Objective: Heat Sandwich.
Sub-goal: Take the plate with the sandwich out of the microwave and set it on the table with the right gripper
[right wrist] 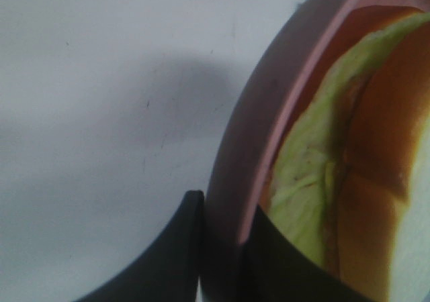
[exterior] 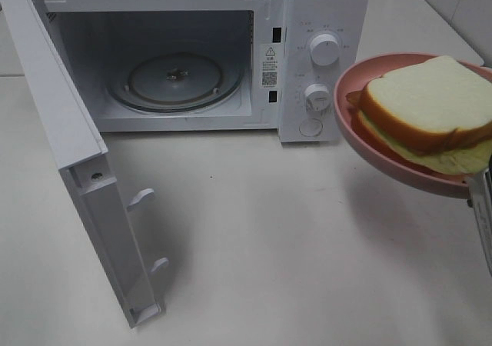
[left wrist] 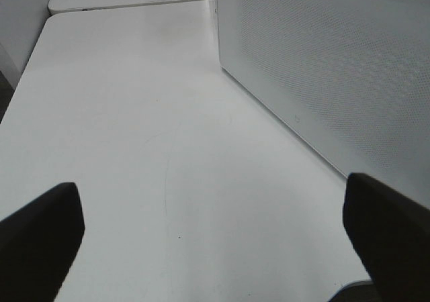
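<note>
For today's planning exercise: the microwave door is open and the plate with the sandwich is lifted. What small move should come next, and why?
Probably carry the pink plate leftward toward the open microwave. The right hand is shut on the plate's rim, the sandwich rides on it above the table, and the glass turntable sits bare.

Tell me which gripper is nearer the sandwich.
Right. The right gripper is shut on the rim of the pink plate carrying the sandwich. The left gripper hangs open beside the microwave door, far from it.
</note>
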Robot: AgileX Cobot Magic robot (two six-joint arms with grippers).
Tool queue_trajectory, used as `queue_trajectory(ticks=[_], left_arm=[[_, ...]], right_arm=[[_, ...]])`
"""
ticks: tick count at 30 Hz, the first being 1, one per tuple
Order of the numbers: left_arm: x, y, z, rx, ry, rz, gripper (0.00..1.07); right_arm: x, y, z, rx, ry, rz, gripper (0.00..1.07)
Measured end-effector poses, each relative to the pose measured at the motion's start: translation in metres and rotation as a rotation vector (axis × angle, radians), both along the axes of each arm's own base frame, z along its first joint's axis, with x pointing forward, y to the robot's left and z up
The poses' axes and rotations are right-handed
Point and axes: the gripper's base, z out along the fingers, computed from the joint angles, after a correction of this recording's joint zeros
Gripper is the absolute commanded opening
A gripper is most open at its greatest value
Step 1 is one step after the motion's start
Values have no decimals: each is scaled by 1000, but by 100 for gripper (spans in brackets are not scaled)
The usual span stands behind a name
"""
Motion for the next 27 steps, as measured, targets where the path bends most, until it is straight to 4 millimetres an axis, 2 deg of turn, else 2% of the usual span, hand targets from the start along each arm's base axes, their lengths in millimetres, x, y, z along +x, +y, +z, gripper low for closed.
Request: queue_trajectory(ticks=[11,23,27], left_arm=[[0,0,0,0,0,0,101],[0,0,0,0,0,0,101],[0,0,0,0,0,0,101]], right_arm=[[2,-16,1,16,-23,-277,1],[-2,-25,0,16,-6,-433,1],[-4,-31,0,17,-10,-548,1]])
